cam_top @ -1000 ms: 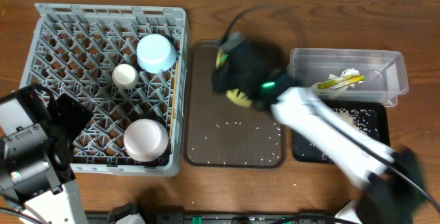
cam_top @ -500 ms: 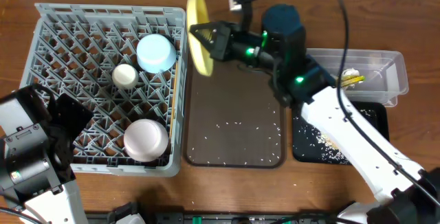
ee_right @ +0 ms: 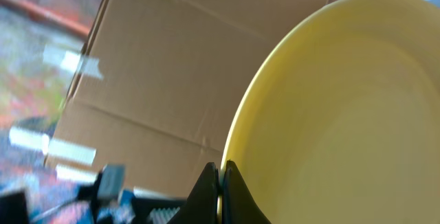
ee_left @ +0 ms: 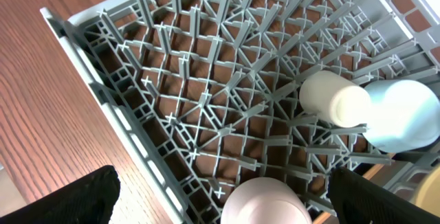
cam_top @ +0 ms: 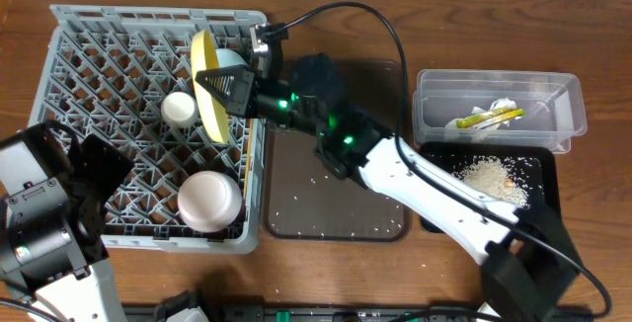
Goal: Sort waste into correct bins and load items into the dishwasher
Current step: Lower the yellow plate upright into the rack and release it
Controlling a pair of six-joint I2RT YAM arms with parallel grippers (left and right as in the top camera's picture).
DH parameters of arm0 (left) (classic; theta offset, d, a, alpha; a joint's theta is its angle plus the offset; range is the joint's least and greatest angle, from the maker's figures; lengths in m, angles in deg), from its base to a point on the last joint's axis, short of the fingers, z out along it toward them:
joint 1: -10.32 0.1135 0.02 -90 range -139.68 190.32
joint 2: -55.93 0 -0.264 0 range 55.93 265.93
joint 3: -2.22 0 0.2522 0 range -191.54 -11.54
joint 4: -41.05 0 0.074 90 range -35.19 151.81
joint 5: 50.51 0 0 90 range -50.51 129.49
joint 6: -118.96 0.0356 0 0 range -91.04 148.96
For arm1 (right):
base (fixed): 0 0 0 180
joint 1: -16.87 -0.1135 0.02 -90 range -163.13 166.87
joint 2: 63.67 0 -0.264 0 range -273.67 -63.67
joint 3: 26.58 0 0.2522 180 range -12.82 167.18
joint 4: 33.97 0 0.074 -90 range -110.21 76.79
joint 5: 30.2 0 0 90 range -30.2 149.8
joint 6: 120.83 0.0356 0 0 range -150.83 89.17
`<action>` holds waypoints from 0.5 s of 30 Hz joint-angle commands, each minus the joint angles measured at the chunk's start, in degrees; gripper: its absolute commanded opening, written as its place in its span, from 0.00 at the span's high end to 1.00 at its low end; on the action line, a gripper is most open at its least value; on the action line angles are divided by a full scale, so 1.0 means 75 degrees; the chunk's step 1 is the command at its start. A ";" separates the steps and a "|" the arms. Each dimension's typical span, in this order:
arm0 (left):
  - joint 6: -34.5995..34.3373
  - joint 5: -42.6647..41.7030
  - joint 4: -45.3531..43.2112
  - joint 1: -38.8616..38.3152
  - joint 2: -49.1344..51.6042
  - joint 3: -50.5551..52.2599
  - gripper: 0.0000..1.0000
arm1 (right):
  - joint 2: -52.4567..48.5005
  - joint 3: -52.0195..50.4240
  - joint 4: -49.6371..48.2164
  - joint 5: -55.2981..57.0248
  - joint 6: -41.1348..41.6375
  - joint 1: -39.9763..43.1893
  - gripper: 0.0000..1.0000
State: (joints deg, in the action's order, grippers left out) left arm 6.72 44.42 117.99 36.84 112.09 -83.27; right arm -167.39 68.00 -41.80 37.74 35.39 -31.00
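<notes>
Dark brown serving tray: rectangular with rounded corners, lying flat. Wooden table: brown grain, beneath the tray and extending past it on every side. Cardboard box: plain brown, bearing pale tape strips, visible only from the right wrist; its position relative to the tray cannot be told.

No lettering, brand, number or sign can be read in any view. The small yellow-green-orange snack wrapper in the clear plastic rectangular tub by the tabletop's far right corner may carry print, but it is too small to make out. The brown cardboard box bears only pale tape strips.
</notes>
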 commanded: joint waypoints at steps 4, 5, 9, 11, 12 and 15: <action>0.0096 0.0122 0.0035 0.0026 -0.0006 -0.0090 0.02 | -0.0615 -0.0006 -0.0210 0.0367 0.0600 -0.0026 0.99; 0.0096 0.0122 0.0038 0.0026 -0.0006 -0.0090 0.02 | -0.0662 -0.0006 -0.0213 0.0373 0.0597 -0.0026 0.99; 0.0096 0.0122 0.0035 0.0026 -0.0006 -0.0090 0.02 | -0.0667 -0.0006 -0.0119 0.0487 0.0595 -0.0026 0.99; 0.0096 0.0122 0.0035 0.0026 -0.0006 -0.0090 0.02 | -0.0667 -0.0006 0.0280 0.0507 0.0592 -0.0026 0.99; 0.0096 0.0122 0.0035 0.0026 -0.0006 -0.0090 0.02 | -0.0667 -0.0006 0.0560 0.0539 0.0592 -0.0026 0.99; 0.0096 0.0122 0.0035 0.0026 -0.0006 -0.0090 0.02 | -0.0667 -0.0015 0.1591 0.0962 0.0449 -0.0055 0.99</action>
State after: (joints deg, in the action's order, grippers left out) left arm 6.72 44.42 118.01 36.84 112.09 -83.27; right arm -172.70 67.95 -33.40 41.37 39.48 -30.98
